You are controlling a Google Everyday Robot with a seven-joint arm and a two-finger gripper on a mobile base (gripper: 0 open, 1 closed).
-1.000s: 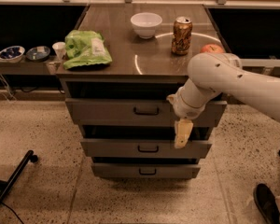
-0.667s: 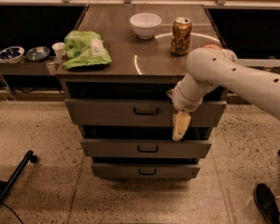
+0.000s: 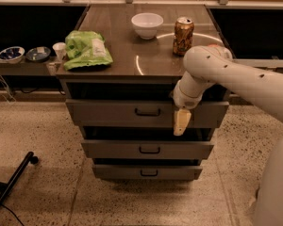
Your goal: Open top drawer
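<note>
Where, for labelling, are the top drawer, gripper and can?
top drawer [image 3: 108, 113], camera view, left part of its front
gripper [image 3: 181, 122], camera view, pale tip before the drawer's right side
can [image 3: 183, 29], camera view, mid side

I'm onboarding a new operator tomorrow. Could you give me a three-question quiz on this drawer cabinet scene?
1. True or false: the end effector hangs in front of the top drawer, right of its handle.
2. Which lies at the left of the cabinet top? A) green bag B) banana C) sponge
3. Fill in: the soda can stands right of the white ____.
Key: 1 true; 2 A; 3 bowl.
</note>
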